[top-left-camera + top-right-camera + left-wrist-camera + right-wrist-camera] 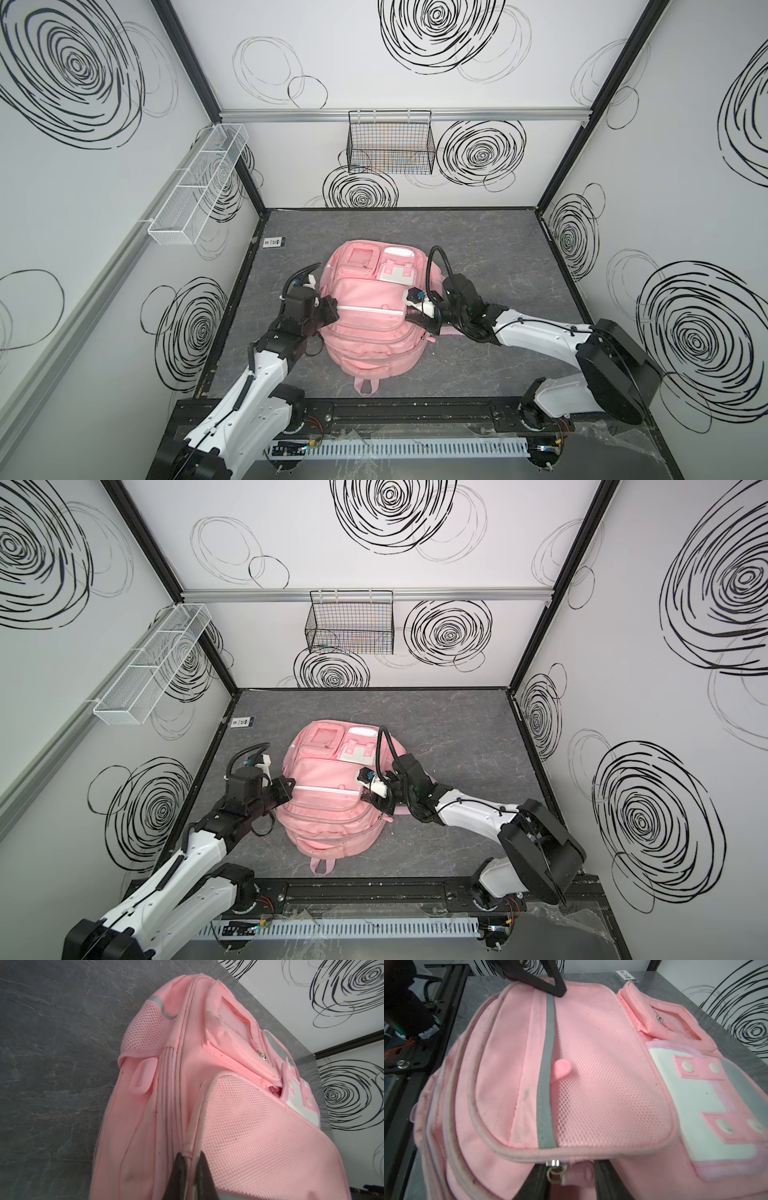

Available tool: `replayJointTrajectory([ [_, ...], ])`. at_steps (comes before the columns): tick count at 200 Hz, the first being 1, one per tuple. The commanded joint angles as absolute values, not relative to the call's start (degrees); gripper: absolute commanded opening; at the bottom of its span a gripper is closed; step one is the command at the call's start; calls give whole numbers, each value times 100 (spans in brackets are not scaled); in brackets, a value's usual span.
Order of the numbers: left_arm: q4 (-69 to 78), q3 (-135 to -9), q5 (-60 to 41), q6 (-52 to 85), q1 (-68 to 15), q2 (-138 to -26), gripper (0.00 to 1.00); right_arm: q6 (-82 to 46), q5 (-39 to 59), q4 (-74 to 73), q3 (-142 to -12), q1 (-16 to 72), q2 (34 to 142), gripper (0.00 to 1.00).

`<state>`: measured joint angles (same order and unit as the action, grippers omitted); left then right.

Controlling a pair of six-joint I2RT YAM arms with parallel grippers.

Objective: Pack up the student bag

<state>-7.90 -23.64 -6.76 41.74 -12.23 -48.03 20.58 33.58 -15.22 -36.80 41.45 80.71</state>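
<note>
The student bag (374,336) (332,816), a large pink backpack, lies front-up in the middle of the grey table in both top views. At its left side my left gripper (336,309) (291,789) (191,1151) is shut on the piped edge of the mesh front pocket (259,1126). On the bag's right side, my right gripper (409,313) (365,793) (570,1167) has the pink zipper pull (577,1175) and its metal ring (555,1175) between its still open fingers, under the pocket's rim. All zips look closed.
A black wire basket (390,143) hangs on the back wall and a white mesh basket (199,183) on the left wall. A small card (275,242) lies at the table's back left. The black arm rail (395,415) runs along the front.
</note>
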Motion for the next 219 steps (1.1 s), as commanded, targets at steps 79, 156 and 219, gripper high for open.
replayJointTrajectory([
  [79,58,-2468,515,6545,-1929,-4901,0,1058,3807,-1137,-4160,3848,7529,0],
  [156,-254,-4409,-1978,319,-2344,-5360,80,837,3598,-783,-4296,3063,7518,0],
  [219,-2590,-7010,-3408,-2069,-3182,-8104,70,1479,4170,-1297,-4299,2778,7746,0],
])
